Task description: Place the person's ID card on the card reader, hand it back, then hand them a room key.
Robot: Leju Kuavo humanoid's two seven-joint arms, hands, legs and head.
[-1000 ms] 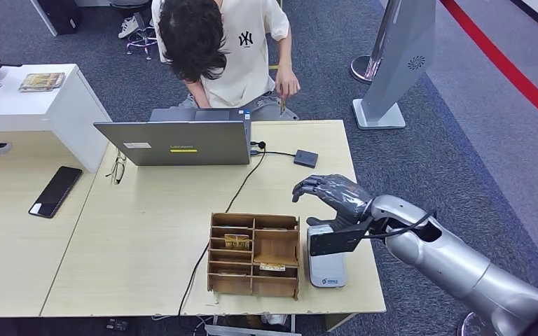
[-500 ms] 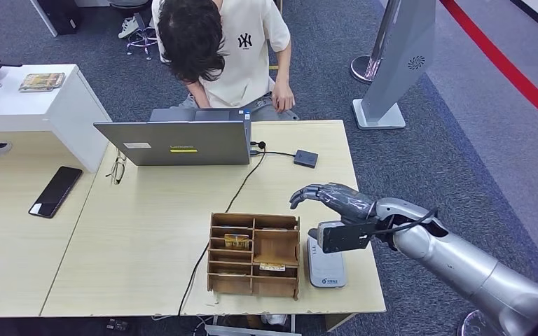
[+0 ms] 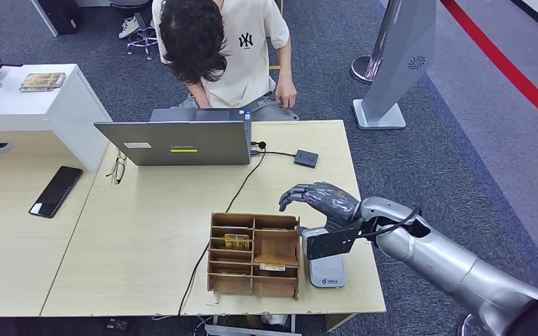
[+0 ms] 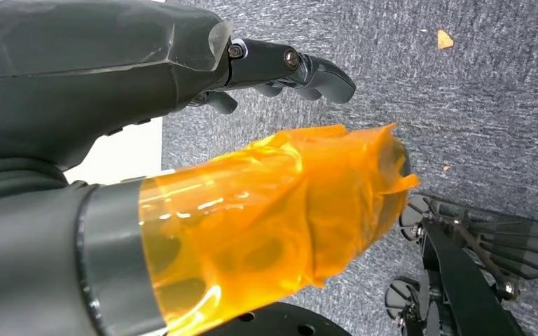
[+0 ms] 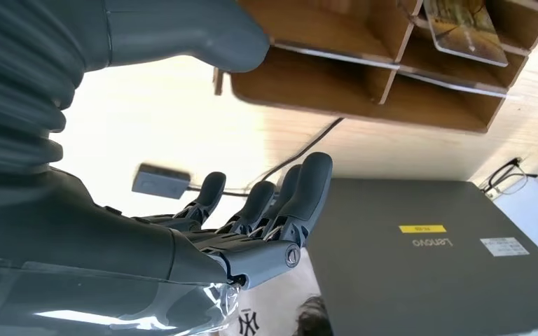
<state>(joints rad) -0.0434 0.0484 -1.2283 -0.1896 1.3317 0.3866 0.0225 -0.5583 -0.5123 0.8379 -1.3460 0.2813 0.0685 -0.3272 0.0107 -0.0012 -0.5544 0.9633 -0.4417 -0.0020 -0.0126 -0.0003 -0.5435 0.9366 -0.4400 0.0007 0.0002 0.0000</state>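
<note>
My right hand hovers open, palm down, over the table just beyond the far right corner of the wooden organizer; it holds nothing. The right wrist view has its fingers spread above the table. The white card reader stands right of the organizer, partly hidden by my wrist. Key cards lie in the organizer's slots, one of them close up. The person sits behind the laptop, one hand lowered by the table's far edge. My left hand hangs over carpet, fingers extended and holding nothing.
A cable runs from the laptop past a small dark box and down beside the organizer. Glasses and a black phone lie on the left. A white side cabinet stands far left, a grey stand right of the table.
My right hand has moved left, from above the card reader toward the organizer's far corner. The person's lowered hand has stayed near their lap.
</note>
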